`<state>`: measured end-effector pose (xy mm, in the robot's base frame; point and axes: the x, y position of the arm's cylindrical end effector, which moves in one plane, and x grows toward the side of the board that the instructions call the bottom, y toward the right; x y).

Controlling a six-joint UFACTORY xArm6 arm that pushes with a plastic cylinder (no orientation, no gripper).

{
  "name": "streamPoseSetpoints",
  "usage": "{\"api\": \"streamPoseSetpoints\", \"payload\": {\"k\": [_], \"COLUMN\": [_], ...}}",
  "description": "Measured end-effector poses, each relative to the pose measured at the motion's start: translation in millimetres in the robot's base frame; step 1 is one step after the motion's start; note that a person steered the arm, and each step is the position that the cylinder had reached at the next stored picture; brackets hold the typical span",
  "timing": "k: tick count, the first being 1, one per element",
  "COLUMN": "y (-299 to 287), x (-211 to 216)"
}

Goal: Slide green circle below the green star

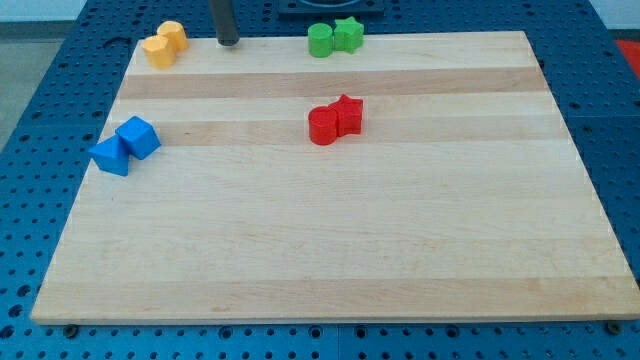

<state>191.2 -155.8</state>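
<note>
The green circle sits at the board's top edge, touching the left side of the green star. My tip rests on the board near its top edge, well to the left of the green circle and to the right of the yellow blocks. It touches no block.
Two yellow blocks sit together at the top left corner. A red circle touches a red star in the middle. A blue triangle and a blue cube sit at the left edge of the wooden board.
</note>
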Motion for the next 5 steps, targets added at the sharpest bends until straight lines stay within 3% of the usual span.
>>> {"api": "streamPoseSetpoints", "payload": {"k": [4,5], "y": [123,152], "x": [2,65]}}
